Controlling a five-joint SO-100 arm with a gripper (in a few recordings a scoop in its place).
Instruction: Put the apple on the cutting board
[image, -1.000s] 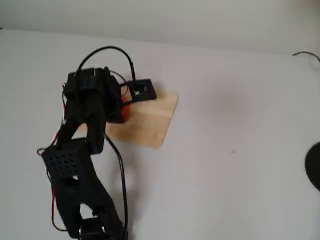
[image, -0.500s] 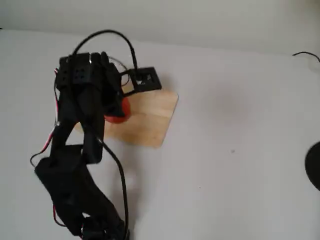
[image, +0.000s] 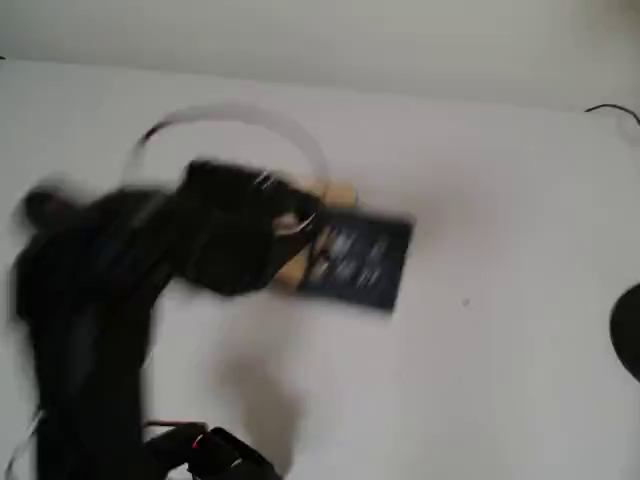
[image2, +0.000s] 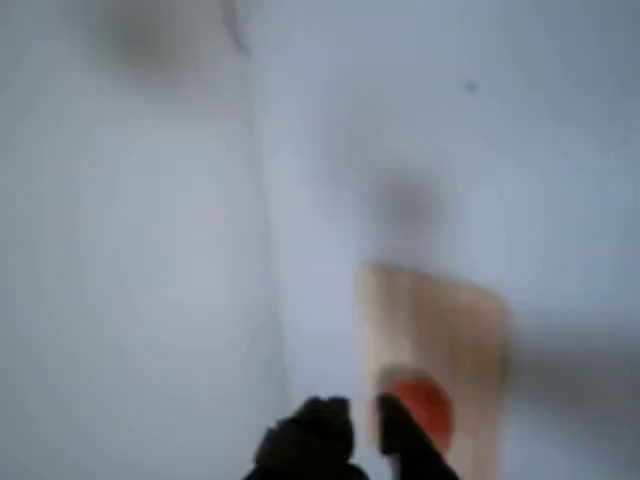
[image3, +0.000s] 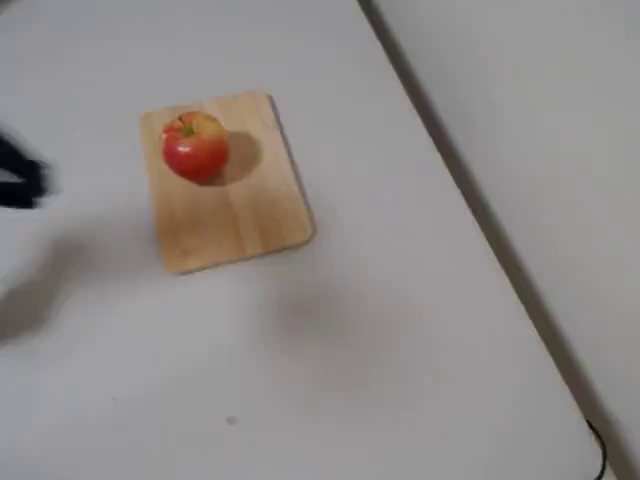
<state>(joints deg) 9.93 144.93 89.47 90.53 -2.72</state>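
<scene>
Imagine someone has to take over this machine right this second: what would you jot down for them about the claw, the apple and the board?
Claw: blurred in the wrist view, open or shut unclear; it holds nothing, and the apple sits apart from it.
Apple: upright on the cutting board, near one end, on the white table.
Done: the apple is on the board.
Left: probably only parking the arm; it is motion-blurred, so expect it to be moving.

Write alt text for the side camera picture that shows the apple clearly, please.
A small red and yellow apple sits on a light wooden cutting board, near one end of it, on a plain white table. A blurred dark shape shows at the picture's left edge.
</scene>
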